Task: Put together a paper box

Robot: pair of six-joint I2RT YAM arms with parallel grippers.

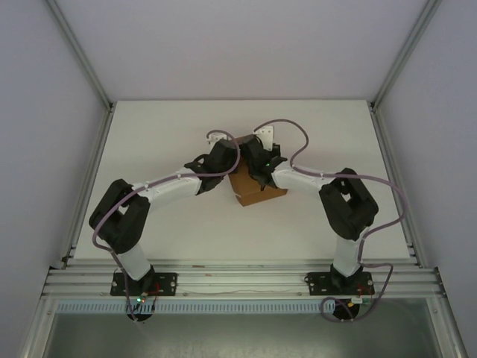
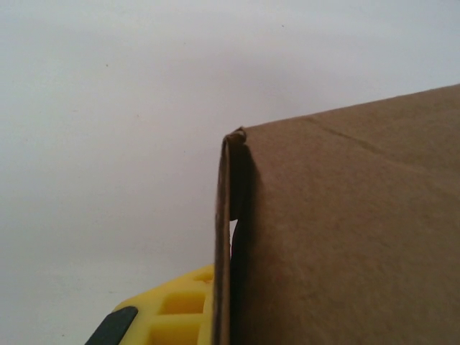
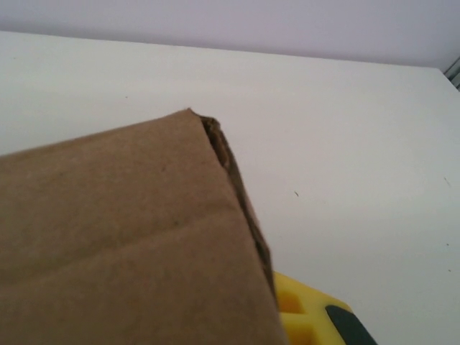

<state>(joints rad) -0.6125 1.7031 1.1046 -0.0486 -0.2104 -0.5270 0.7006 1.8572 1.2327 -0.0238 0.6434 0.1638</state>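
Risk noted: the plain brown cardboard box (image 1: pixel 257 191) may buckle or spring open if the pincers pull against each other, as one panel edge stands slightly off its wall. The box rests on the white table (image 1: pixel 149 134), directly beneath and between the left pincer (image 1: pixel 226 159) and the right pincer (image 1: pixel 258 164). In each wrist view the cardboard lies against one yellow finger (image 2: pixel 180 310) (image 3: pixel 305 310). The opposing finger is hidden, so neither pincer's grip can be confirmed.

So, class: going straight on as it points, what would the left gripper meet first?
Probably the box: its cardboard wall stands right beside the left gripper's yellow finger, close ahead.
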